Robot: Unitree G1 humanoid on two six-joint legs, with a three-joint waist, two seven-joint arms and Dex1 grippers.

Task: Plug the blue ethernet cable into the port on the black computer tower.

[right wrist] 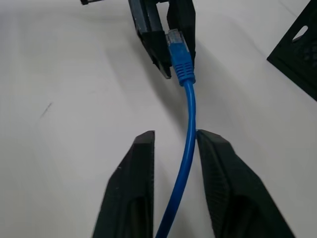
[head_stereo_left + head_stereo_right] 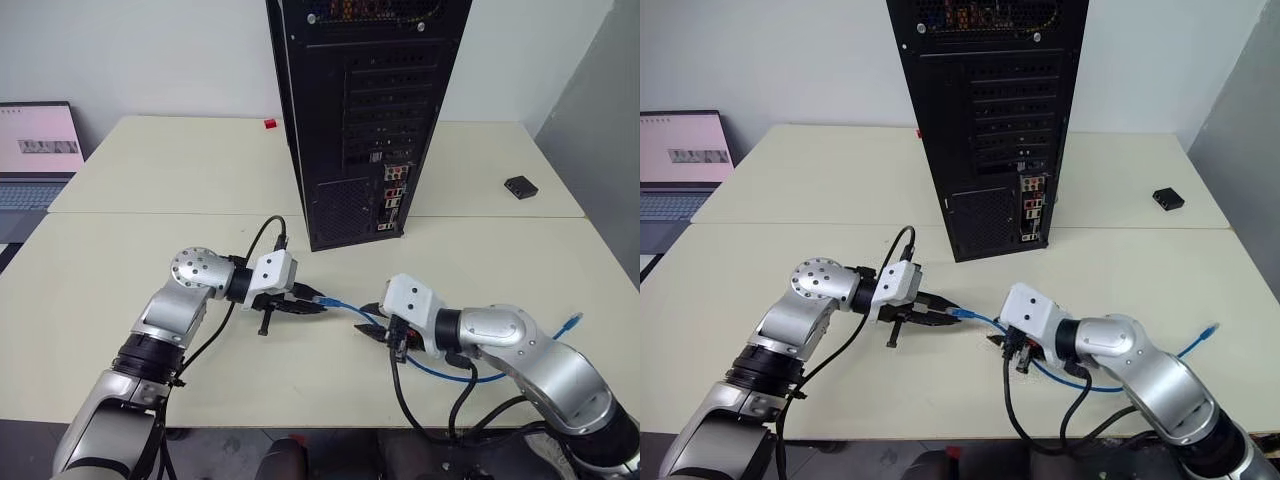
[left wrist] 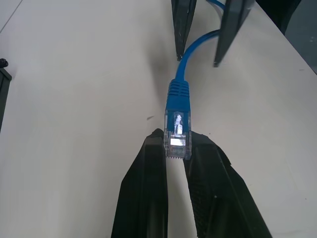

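Observation:
The blue ethernet cable [image 2: 342,305] lies across the table's near part. My left gripper [image 2: 318,300] is shut on its clear plug [image 3: 177,130], which sticks out past the fingertips toward my right gripper [image 2: 370,332]. The right gripper's fingers [image 1: 141,148] stand apart either side of the cord [image 1: 188,124], a little behind the plug, with a gap on one side. The cable's other plug [image 2: 572,321] rests at the right. The black computer tower [image 2: 360,110] stands upright behind both grippers. The port sits in the connector cluster [image 2: 393,200] low on its rear face.
A small black box [image 2: 520,186] lies on the far right of the table. An open laptop [image 2: 38,150] sits at the far left. A tiny red object [image 2: 270,123] lies by the tower's left side. Black arm cables hang off the table's front edge.

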